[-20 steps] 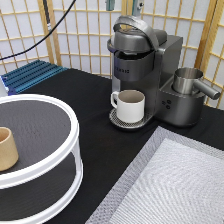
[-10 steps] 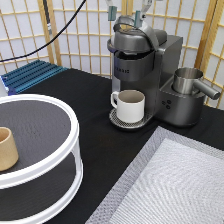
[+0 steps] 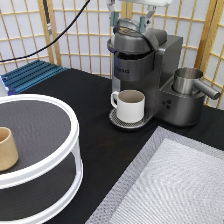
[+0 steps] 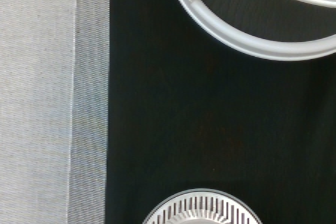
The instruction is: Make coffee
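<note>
Dark grey plastic and brushed metal make up the coffee machine (image 3: pixel 145 65), which stands on the black table (image 3: pixel 85 95) toward the exterior view's top. The end effector (image 3: pixel 130 23) hangs right above the machine's head at the top edge of the picture. Its two fingers are partly open, one on each side of the curved lid handle, and nothing shows between them.

A cream mug (image 3: pixel 131 105) with a handle already sits on the round drip tray (image 3: pixel 117 121) under the spout, so that part of the job looks done. The coffee pod cannot be made out anywhere on the table. A small pale patch on top of the machine's head might be it, but I cannot tell, nor whether the lid is fully down. No coffee shows in the mug, so my judgement is that brewing has not happened yet.

A metal jug (image 3: pixel 187 80) rests on the machine's side platform at the exterior view's right. A white round two-tier stand (image 3: pixel 74 135) fills the exterior view's left and carries a tan handleless cup (image 3: pixel 6 148). A grey woven mat (image 3: pixel 175 185) covers the bottom right, and its edge also shows in the wrist view (image 4: pixel 37 100).

A band of dark lettering crosses the machine's front, but it is unreadable.
</note>
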